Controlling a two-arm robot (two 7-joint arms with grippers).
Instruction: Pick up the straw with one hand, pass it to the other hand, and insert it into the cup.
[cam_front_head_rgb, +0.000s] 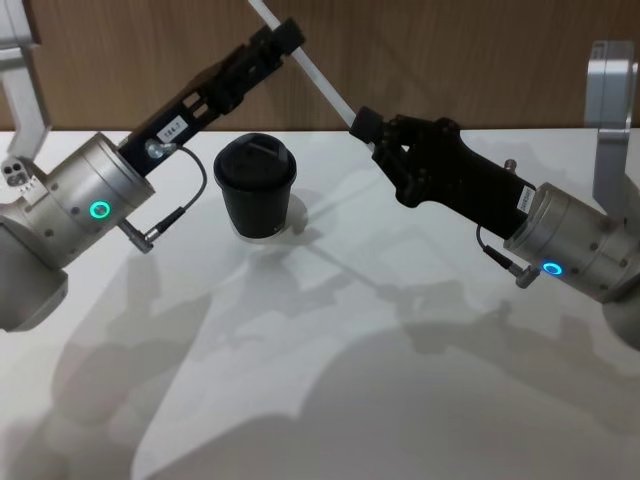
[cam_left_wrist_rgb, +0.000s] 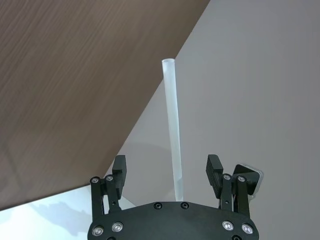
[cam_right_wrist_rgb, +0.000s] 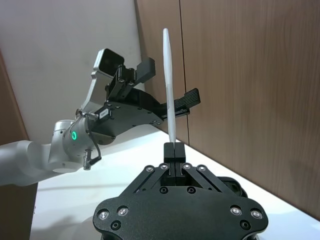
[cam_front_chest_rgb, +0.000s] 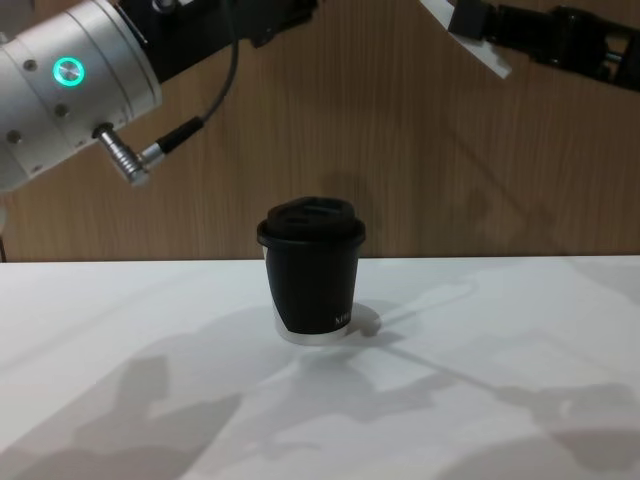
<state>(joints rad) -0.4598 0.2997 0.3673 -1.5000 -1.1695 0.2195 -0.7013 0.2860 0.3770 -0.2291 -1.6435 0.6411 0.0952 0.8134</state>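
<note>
Pinching the straw (cam_front_head_rgb: 318, 80) near its lower end, the right gripper (cam_front_head_rgb: 362, 124) is reaching in from the right edge of the head view toward the upper centre of the frame. Its jaws are pressing together on the white tube. In the right wrist view the closed fingertips are meeting at the lower centre, and the straw (cam_right_wrist_rgb: 167, 55) is rising from them to the top of the frame.

The left gripper (cam_front_head_rgb: 283, 38) is extending from the left side of the head view to the top centre, at the straw's upper portion. Its fingers (cam_left_wrist_rgb: 119, 172) are standing spread apart. In the left wrist view one is showing at the lower left and the other at the lower right. The straw (cam_left_wrist_rgb: 172, 130) is running up the middle between them, apart from both.

The straw is hanging tilted in the air, running from the top centre of the head view down and right to the right gripper. A short end of the straw (cam_front_chest_rgb: 497, 62) is protruding past the grip at the top right of the chest view.

The cup (cam_front_head_rgb: 255, 190) is standing upright, lid on, on the white table (cam_front_head_rgb: 400, 380), left of centre in the head view and below the straw in the frame.
</note>
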